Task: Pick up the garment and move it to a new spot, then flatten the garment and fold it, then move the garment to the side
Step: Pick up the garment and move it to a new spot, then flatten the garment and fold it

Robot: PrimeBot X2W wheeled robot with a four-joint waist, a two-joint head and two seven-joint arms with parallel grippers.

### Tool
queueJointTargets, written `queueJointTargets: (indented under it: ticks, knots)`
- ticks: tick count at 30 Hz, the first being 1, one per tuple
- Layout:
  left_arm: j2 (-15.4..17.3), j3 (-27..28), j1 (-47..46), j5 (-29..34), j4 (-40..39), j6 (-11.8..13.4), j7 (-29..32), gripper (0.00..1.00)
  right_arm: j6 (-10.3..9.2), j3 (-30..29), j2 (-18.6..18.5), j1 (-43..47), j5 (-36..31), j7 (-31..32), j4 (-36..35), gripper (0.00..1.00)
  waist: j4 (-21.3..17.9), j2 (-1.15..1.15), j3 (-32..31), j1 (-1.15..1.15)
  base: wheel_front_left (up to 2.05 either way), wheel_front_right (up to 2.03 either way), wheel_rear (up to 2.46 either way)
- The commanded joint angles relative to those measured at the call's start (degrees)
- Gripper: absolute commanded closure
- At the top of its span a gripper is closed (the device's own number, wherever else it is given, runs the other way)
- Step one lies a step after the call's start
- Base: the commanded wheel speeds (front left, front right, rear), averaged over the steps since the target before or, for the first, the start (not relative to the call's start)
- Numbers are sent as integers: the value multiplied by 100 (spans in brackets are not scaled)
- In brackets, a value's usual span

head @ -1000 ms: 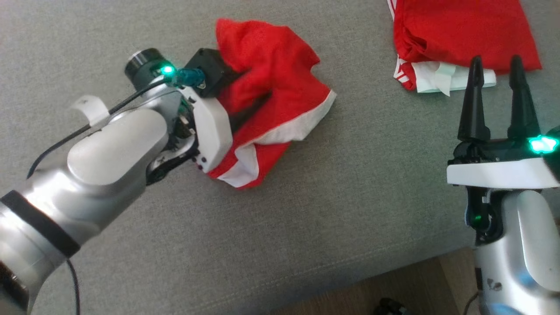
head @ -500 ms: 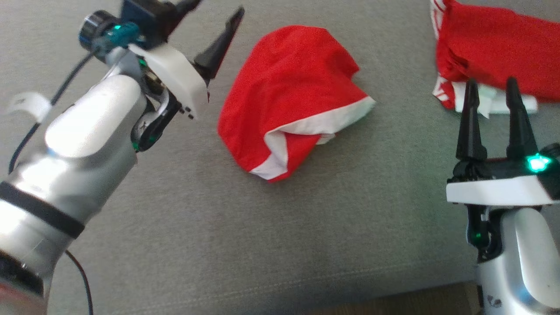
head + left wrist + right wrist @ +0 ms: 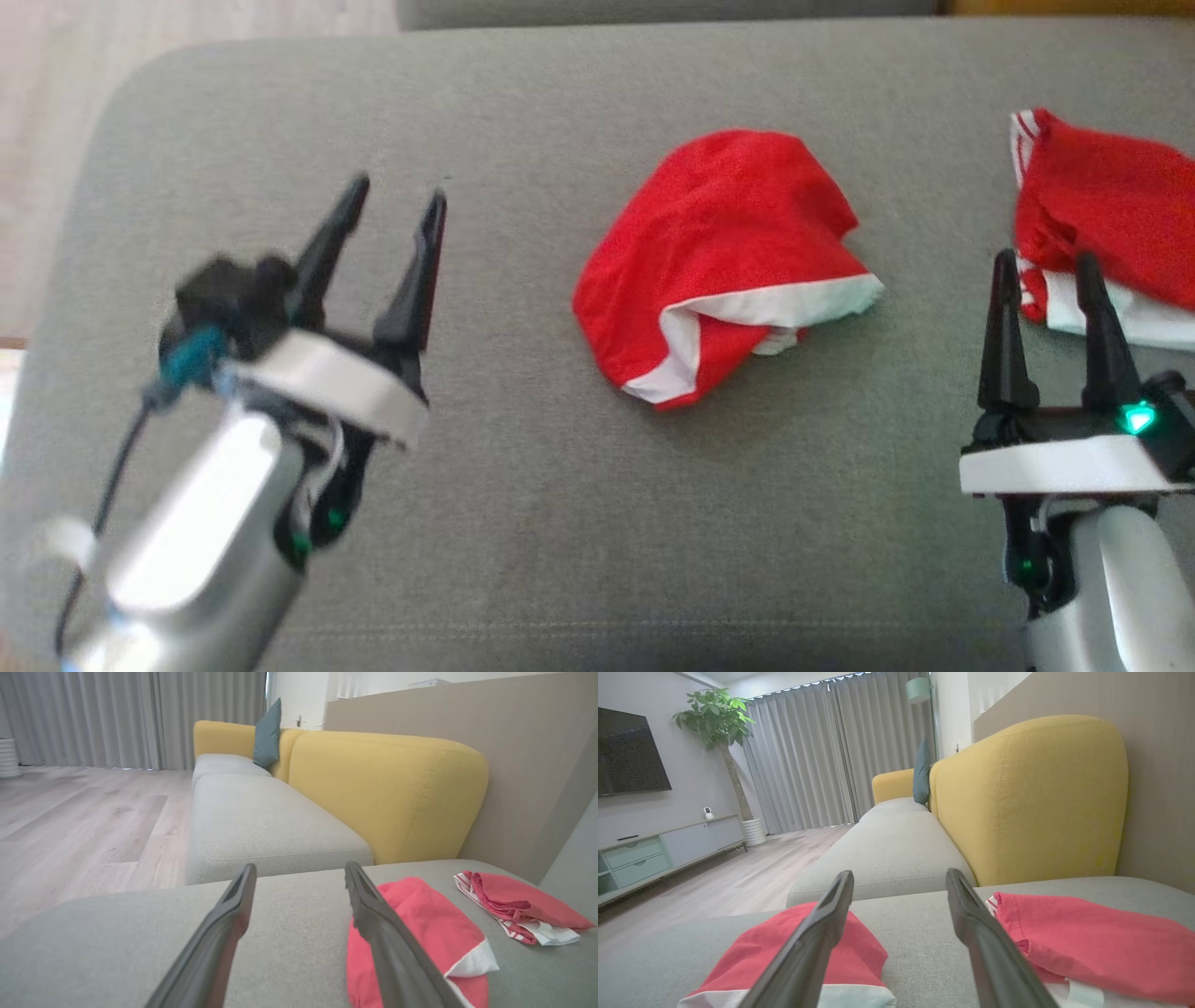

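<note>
The garment (image 3: 724,261) is a red piece with a white band, lying crumpled in the middle of the grey cushion (image 3: 523,523). My left gripper (image 3: 397,194) is open and empty, well to the garment's left. In the left wrist view the garment (image 3: 420,924) lies just right of the right finger. My right gripper (image 3: 1046,266) is open and empty, to the garment's right. The right wrist view has the garment (image 3: 859,952) low on the left, partly behind the left finger.
A second red cloth with white stripes (image 3: 1102,224) lies at the cushion's right, also in the wrist views (image 3: 514,905) (image 3: 1087,947). A yellow sofa back (image 3: 387,793) rises beyond. Wood floor (image 3: 75,121) lies past the cushion's left edge.
My left gripper has let go of the garment, opened, and drawn back to the left. The garment has settled onto the cushion. The head camera has shifted, so the whole scene slid.
</note>
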Motion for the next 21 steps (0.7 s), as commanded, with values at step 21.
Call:
queueJointTargets:
  ticks: [21]
  knots:
    - [-1600, 2037, 2031, 1553, -983, -531, -30, 0, 37, 376, -12, 238, 235, -24, -40, 0, 215, 0, -408, 0, 0, 0, 0]
